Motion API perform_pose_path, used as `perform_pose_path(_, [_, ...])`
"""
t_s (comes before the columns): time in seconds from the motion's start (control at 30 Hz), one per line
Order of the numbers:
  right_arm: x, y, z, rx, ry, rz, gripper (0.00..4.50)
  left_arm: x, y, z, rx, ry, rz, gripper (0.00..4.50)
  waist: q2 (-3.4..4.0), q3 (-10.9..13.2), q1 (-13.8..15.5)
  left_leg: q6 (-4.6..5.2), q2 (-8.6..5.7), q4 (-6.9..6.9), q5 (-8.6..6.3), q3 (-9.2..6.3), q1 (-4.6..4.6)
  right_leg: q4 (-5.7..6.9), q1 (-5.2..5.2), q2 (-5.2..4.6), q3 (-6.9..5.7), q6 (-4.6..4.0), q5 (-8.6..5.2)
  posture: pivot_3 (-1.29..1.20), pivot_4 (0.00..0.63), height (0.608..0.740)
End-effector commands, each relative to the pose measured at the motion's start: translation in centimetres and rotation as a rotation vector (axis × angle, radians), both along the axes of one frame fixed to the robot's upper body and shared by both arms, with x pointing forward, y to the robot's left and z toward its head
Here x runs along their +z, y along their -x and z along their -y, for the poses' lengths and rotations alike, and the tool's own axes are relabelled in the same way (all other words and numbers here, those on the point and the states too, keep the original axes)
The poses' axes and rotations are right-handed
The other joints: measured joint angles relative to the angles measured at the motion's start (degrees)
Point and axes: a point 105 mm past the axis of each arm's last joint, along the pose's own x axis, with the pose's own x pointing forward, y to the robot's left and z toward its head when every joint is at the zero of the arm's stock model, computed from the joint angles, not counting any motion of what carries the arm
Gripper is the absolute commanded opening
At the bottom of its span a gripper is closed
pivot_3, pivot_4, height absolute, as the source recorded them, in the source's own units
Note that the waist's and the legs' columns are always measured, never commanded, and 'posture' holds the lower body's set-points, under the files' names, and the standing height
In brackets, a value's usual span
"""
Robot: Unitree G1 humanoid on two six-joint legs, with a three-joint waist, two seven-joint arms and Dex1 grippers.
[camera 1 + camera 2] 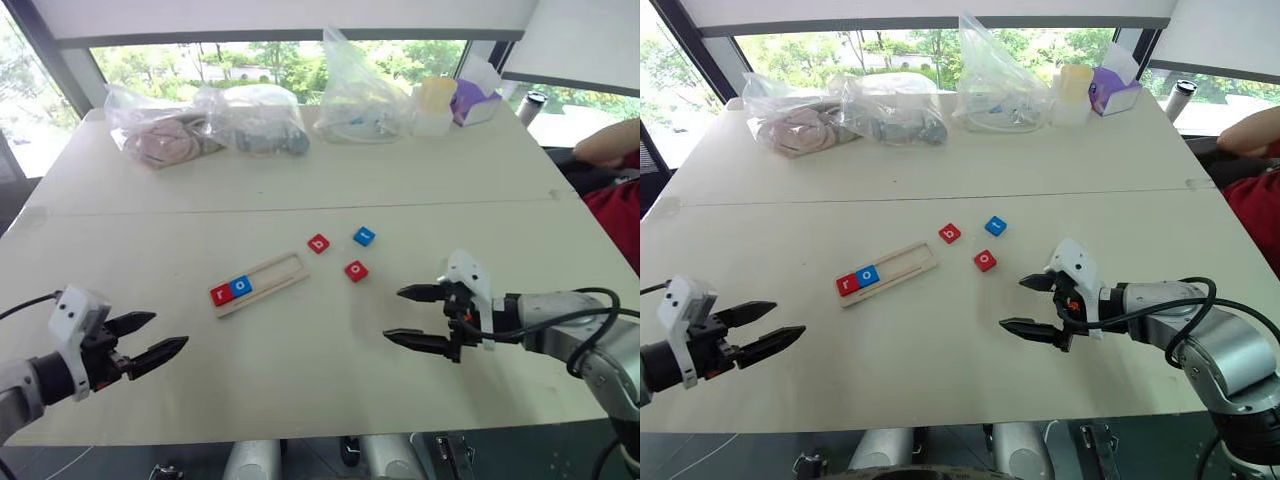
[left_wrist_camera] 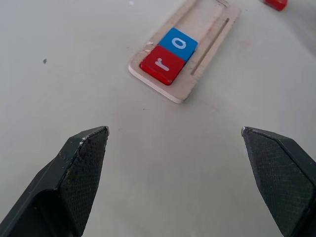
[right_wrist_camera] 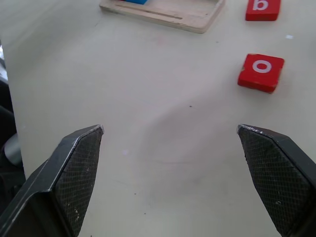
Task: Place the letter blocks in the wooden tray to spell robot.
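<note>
In wooden tray [image 1: 262, 281]: red r [image 1: 221, 293], blue o [image 1: 241, 286]; both grippers' fingers apart, empty.

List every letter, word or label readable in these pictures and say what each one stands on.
"r": red block at the near end of the wooden tray.
"o": blue block next to it in the tray.
"b": red block loose on the table.
"o": red block loose on the table.
Blue loose block: white letter too small to read.
Bags and purple box at the far edge: no readable text.
</note>
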Motion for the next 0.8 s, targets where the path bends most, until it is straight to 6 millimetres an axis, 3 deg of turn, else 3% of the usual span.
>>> perform_pose_path(0.03, [0.6, -0.1, -0.2, 0.021, 0.0, 0.038, 4.46, 1.2, -0.2, -0.3, 0.012, -0.04, 0.059, 4.5, 0.0, 0.0, 0.05, 0.0, 0.0, 0.0, 0.0, 0.0, 0.0, 0.0, 0.0, 0.0, 0.0, 0.0, 0.0, 0.0, 0.15, 0.74])
perform_pose_path(0.3, [0.6, -0.2, -0.2, 0.027, -0.002, 0.045, 4.46, 1.4, -0.4, 0.2, -0.015, -0.035, 0.058, 4.5, 0.0, 0.0, -0.03, 0.0, 0.0, 0.04, 0.0, 0.03, -0.04, -0.09, 0.01, -0.01, 0.0, 0.0, 0.0, 0.0, 0.15, 0.74])
perform_pose_path(0.57, [0.5, -0.3, -0.2, 0.035, 0.034, 0.042, 4.46, 2.4, -1.2, -1.0, -0.049, -0.134, 0.071, 4.5, 0.0, 0.0, -0.02, 0.0, 0.0, 0.03, 0.0, 0.02, -0.05, -0.06, -0.03, 0.03, 0.0, 0.0, 0.01, 0.0, 0.15, 0.74])
perform_pose_path(0.73, [2.2, -0.5, -2.0, 0.103, 0.004, 0.101, 4.46, 3.4, -2.6, 0.3, -0.168, -0.165, 0.094, 4.5, 0.01, 0.0, -0.01, 0.0, 0.01, 0.05, 0.0, 0.05, -0.06, -0.07, -0.04, 0.02, 0.0, -0.01, 0.01, 0.0, 0.15, 0.74])
perform_pose_path(0.8, [2.5, -0.7, -3.0, 0.112, -0.002, 0.131, 4.46, 2.4, -3.7, 0.6, -0.201, -0.189, 0.086, 4.5, 0.01, -0.01, 0.04, 0.0, 0.0, 0.05, 0.0, 0.05, -0.08, -0.07, -0.04, 0.02, 0.0, 0.0, 0.01, 0.0, 0.15, 0.74])
